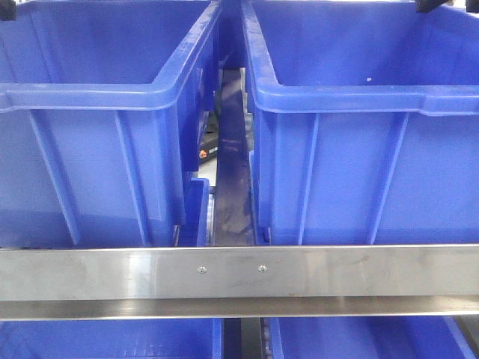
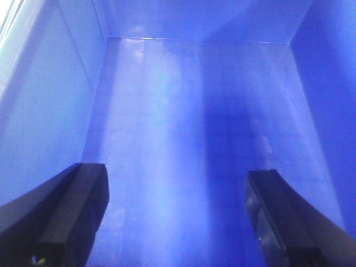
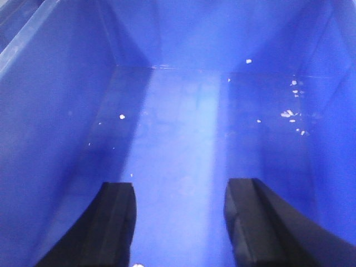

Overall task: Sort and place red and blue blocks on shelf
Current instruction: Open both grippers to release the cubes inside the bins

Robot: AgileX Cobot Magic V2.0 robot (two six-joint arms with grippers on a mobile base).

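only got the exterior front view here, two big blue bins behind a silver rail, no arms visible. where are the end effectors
Observer: The left end effector is inside a blue bin, looking down at its floor.
Operator: holding a block
Observer: No. Its fingers are spread wide with only bare bin floor between them.
Operator: and the right one
Observer: The right end effector is also open over the floor of another bin, nothing between its fingers.
Operator: any red or blue block in those bins
Observer: None in either wrist view; the right one shows only small white specks on the bin's inside.
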